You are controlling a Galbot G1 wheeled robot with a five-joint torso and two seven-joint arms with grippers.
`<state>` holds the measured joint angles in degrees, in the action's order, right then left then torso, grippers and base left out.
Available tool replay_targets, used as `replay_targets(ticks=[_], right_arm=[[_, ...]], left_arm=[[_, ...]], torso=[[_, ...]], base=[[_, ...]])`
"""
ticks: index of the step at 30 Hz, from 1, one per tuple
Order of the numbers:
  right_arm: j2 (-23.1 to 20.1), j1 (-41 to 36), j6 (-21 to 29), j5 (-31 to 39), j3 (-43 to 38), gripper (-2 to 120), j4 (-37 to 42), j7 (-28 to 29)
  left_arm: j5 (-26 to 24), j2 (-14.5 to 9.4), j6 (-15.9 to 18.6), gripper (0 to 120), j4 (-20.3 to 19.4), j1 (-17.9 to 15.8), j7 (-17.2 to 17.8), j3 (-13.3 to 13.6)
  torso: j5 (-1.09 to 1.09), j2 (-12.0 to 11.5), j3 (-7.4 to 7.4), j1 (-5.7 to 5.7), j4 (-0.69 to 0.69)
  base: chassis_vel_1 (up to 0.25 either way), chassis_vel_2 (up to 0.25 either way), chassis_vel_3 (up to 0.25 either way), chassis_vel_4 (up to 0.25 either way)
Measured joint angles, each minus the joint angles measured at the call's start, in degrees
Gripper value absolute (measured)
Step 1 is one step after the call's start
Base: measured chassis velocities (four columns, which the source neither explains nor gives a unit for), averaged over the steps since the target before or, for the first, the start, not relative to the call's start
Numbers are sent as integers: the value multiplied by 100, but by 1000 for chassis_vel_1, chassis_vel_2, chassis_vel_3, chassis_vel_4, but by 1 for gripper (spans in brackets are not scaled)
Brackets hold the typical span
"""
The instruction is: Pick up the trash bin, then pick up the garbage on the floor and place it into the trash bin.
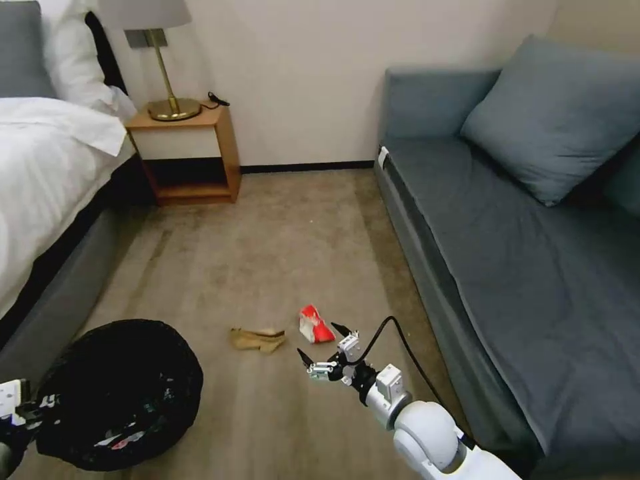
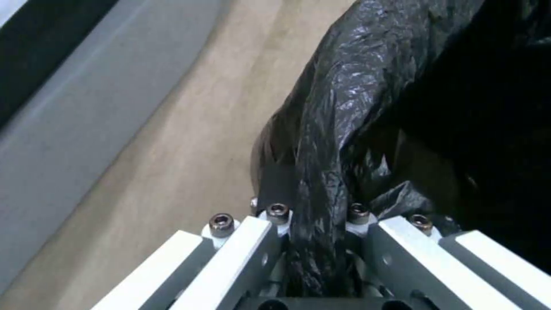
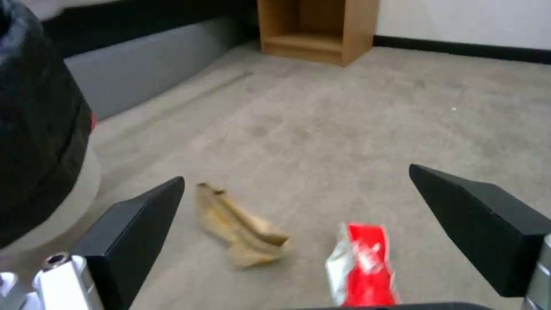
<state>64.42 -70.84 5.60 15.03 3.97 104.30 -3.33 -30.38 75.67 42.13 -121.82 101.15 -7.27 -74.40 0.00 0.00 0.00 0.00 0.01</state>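
We see the trash bin low on our left, beside the grey bed base, its glossy black bag liner draped over the rim. Our left hand is clamped on that rim, a bunched fold of the liner pinched between its white fingers. Inside the bin we make out a few pale and coloured scraps, too dim to name. Two pieces of garbage lie on the carpet ahead of us: the tan paper piece, crumpled and flat, and just to its right the red-and-white packet, the two near each other but apart. Our right hand hangs just beside the packet on the near side, above the floor, its black fingertips spread wide and holding nothing; from its wrist we look between them at the packet and the paper. Farther out, a wooden nightstand with a brass lamp stands against the wall, the white-sheeted bed to our left and a grey-blue sofa with a cushion to our right.
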Motion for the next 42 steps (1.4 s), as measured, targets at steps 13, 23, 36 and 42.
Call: replay_targets(ticks=[13, 23, 36, 42], right_arm=[[127, 443, 1629, 451, 553, 100, -297, 191], [459, 1041, 2518, 804, 1133, 100, -1197, 545], [1173, 1587, 2621, 486, 1319, 85, -2720, 630], [1271, 1603, 2604, 422, 1279, 64, -2983, 612]], left_arm=[[-5, -32, -1, 3, 60, -6, -11, -64], [-6, -4, 0, 3, 85, 8, -15, -106], [-6, 22, 0, 3, 91, 46, -29, -148], [-6, 20, 0, 3, 86, 35, -30, -139]], torso=[[0, 0, 2, 1, -2], [-1, 0, -1, 0, 1], [-1, 0, 0, 0, 0], [-1, 0, 0, 0, -1]], base=[[-270, 267, 260, -267], [33, -31, -31, 20], [0, 0, 0, 0], [0, 0, 0, 0]])
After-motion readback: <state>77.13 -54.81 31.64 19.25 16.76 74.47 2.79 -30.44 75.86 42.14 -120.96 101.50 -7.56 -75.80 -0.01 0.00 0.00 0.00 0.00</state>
